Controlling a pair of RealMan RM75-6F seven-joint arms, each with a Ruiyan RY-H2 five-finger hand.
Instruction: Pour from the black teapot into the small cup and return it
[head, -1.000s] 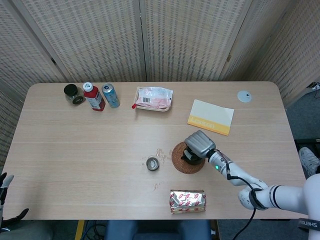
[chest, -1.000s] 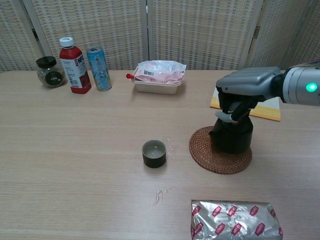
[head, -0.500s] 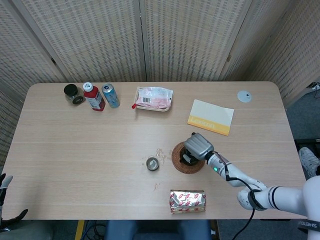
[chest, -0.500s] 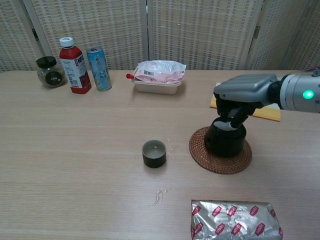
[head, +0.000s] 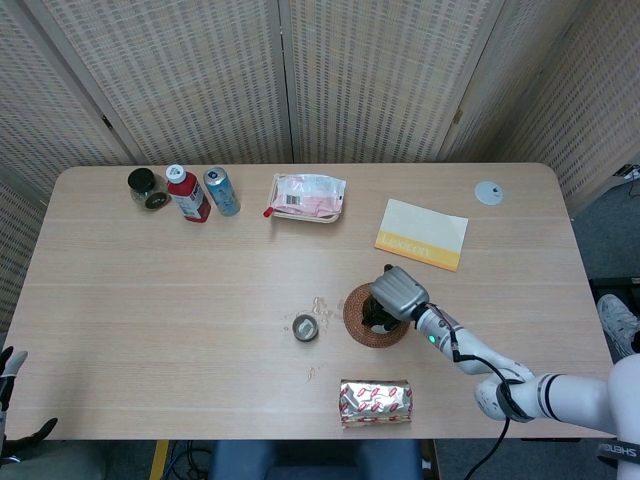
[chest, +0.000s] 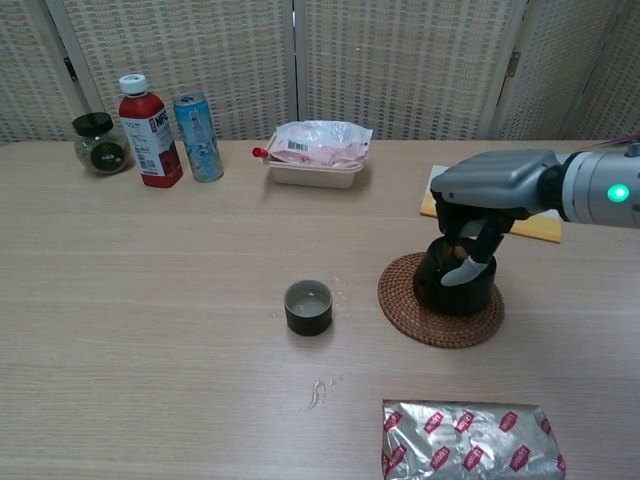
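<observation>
Your right hand (chest: 478, 205) sits over the black teapot (chest: 455, 282), fingers curled down around its top, letting go of it. The teapot stands upright on the round woven mat (chest: 441, 304), toward the bench's (chest: 150, 330) near edge, right of centre. The small cup (chest: 307, 306) stands just left of the mat, apart from it. Your left hand (head: 8, 372) shows only partly off the near left corner; I cannot tell how far open it is.

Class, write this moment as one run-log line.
teapot: on woven mat | right hand: around teapot top | cup: left of mat | left hand: idle off table
</observation>
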